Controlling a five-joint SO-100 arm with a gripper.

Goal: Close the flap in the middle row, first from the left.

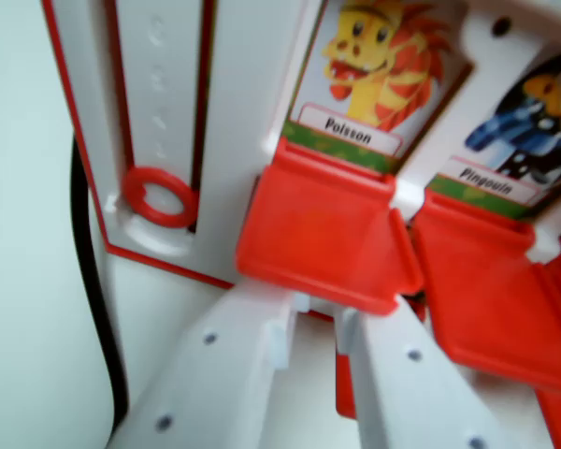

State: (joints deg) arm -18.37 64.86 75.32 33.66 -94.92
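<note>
A white game board [252,103] with red edging is seen close up and tilted in the wrist view. The red flap [323,234] under the fish picture [383,65] is taken as the landmark; that picture carries the label "Poisson" and shows a yellow and orange fish. The flap is seen standing out from the board, with its lower edge towards the camera, and whether it is fully raised cannot be told.

Just beside the flap, on the wrist view's right, a 2nd red flap [491,290] is seen under a penguin picture [533,122] labelled "Pingouin". To the left of the landmark flap a red-edged slot [159,84] runs along the board, and a red ring [159,196] is seen at its lower end. Further left, a black cable [93,281] is seen running down over the pale tabletop [28,234].

The end effector [313,341] is seen directly below the landmark flap. Its 2 white fingers [215,374] are spread with a narrow gap between them, so it stands open and nothing is held. The fingertips are placed right at the flap's lower edge; whether they touch it cannot be told.
</note>
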